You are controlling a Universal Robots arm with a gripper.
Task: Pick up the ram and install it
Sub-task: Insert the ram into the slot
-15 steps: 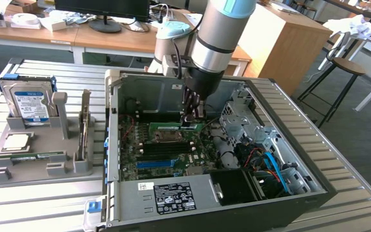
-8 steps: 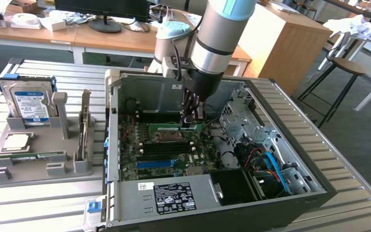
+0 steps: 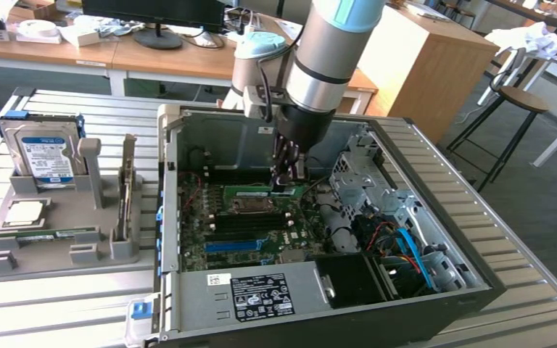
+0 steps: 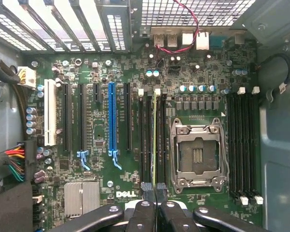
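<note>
Silver-grey arm (image 3: 329,51) w/ pale-blue joint caps (image 3: 259,45), black hand (image 4: 154,187) w/ silver screws (image 4: 114,209).

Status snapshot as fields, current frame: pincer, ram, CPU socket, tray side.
pincer: down inside the open PC case, shut on the ram
ram: seen edge-on, lined up along a memory slot beside the CPU socket; whether it is seated, cannot tell
CPU socket: no chip in it
hard drive: upright in the grey tray, at the exterior view's left of the case
</note>
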